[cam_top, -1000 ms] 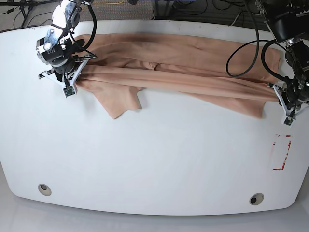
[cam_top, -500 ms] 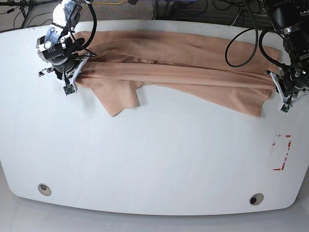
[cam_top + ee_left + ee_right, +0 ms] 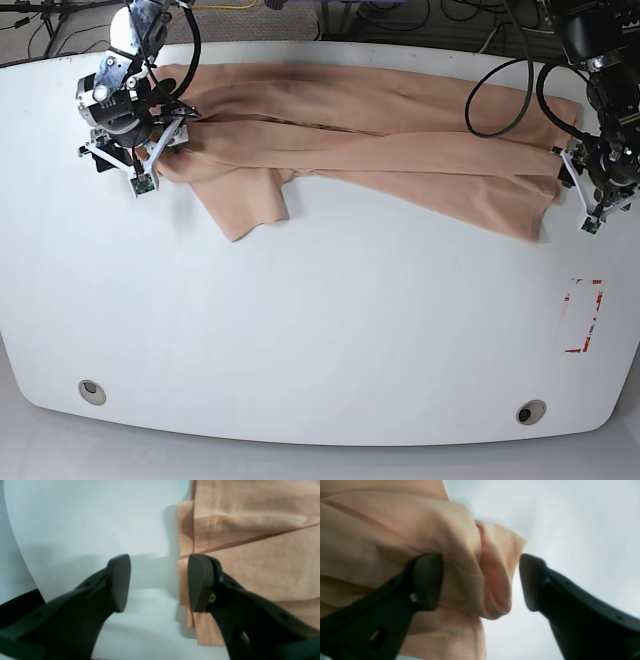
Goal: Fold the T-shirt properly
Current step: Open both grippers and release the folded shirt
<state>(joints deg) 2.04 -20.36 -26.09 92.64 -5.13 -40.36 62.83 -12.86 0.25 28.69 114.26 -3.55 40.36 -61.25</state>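
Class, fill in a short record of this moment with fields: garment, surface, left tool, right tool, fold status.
garment: T-shirt, peach, spread along the far side of the table
surface: white table
left tool: open, at the shirt's edge, one finger over the cloth
right tool: open, bunched cloth between its fingers, not clamped
fold status: rumpled, fold not finished

T-shirt (image 3: 380, 140) lies along table's (image 3: 320, 330) far edge.
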